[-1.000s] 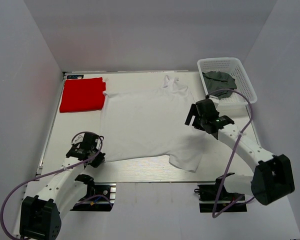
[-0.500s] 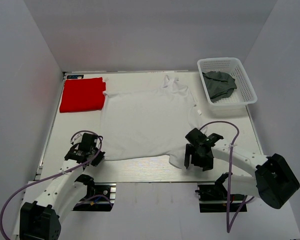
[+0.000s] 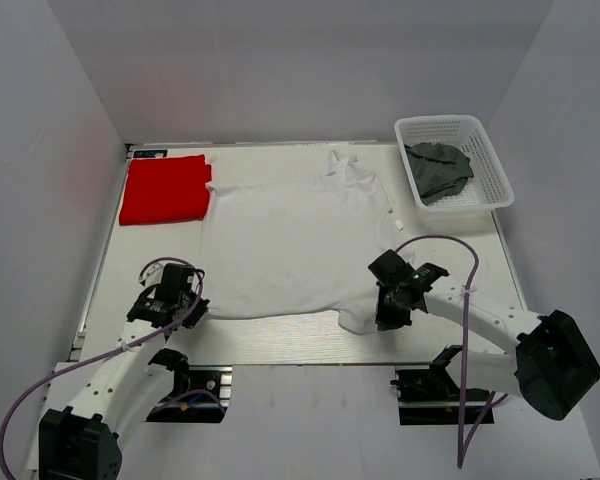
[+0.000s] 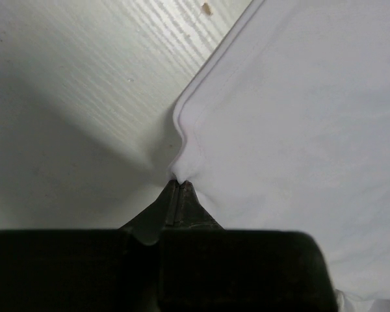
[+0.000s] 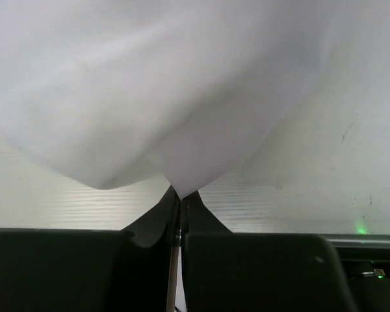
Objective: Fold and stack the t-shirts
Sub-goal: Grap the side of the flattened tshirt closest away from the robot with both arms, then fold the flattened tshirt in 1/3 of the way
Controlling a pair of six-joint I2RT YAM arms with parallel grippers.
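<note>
Here we have the white t-shirt (image 3: 290,245) spread flat over the middle of the worktop (image 3: 115,260). Its neck lies toward the right and its hem runs along the left.

The left gripper (image 3: 198,312) sits low at the shirt's near-left corner. In our left wrist view its jaws are pressed together on a small pinch of the hemmed edge, and the cloth puckers into a fold right at the tips (image 4: 180,185).

The right gripper (image 3: 385,318) is down at the shirt's near-right corner, where the cloth is bunched rather than flat. In our right wrist view the jaws are likewise closed, with the white cloth drawn to a point between the tips (image 5: 180,192) and fanning out above them. So each gripper is clamped on its own corner of the same shirt, the two well apart along the near edge.

The red t-shirt (image 3: 163,188) lies folded in a neat rectangle at the far-left corner. Its right side is just beside the far corner of the white shirt's hem, and we cannot tell whether the two touch.

The dark grey-green t-shirt (image 3: 438,170) lies crumpled inside the white lattice basket (image 3: 485,140), which stands at the far-right corner.
</note>
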